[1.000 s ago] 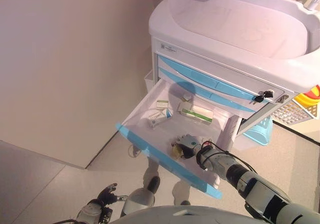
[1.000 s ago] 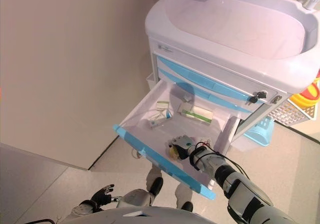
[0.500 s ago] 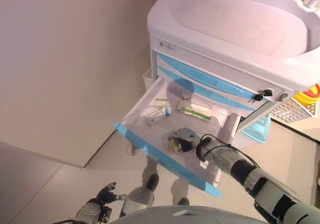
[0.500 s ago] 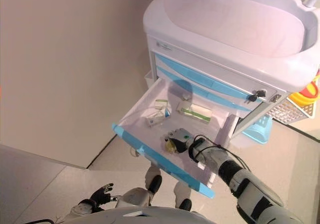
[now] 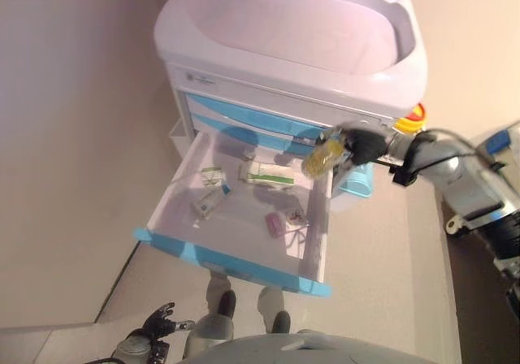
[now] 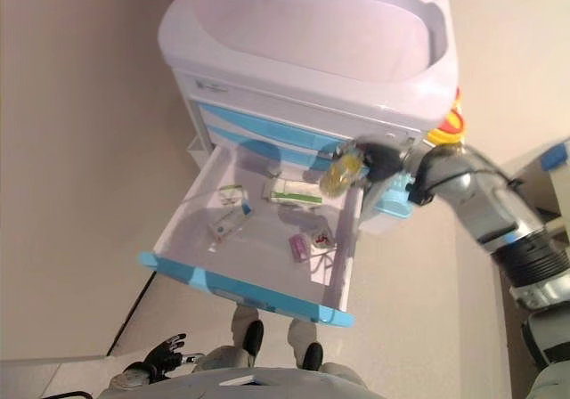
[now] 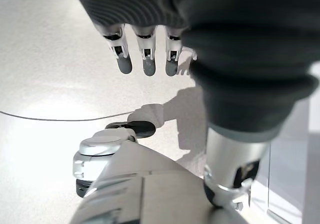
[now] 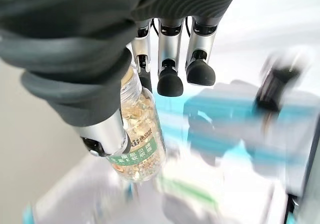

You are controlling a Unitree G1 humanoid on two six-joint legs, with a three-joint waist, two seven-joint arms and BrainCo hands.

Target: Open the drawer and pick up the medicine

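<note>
**Bottle held above the open drawer**

We see the right hand (image 5: 367, 146) raised beside the cart (image 5: 292, 31), level with its upper drawer fronts and over the right rear corner of the open drawer (image 5: 236, 226). Its fingers (image 8: 171, 59) and thumb are curled round a clear bottle (image 5: 319, 158) of yellow capsules with a green label; in the right wrist view the bottle (image 8: 141, 139) sits pinched between the thumb and the dark fingertips, clear of the drawer floor.

The drawer is pulled well out, its blue front (image 6: 240, 290) nearest us. Inside lie several small packs: a long white and green box (image 5: 266, 177) near the back, a small box (image 5: 212, 175) to its left, another box (image 5: 206, 204) towards the left middle, and a pink pack (image 5: 276, 224) just beside a small pale packet (image 5: 294, 215) towards the right side. All rest on the white drawer floor, apart from the bottle.

The left hand (image 7: 145, 54) hangs low by the floor, well away from the cart, its fingers straight and relaxed and holding nothing; it shows too at the lower edge of the left eye view (image 5: 160, 318).
</note>
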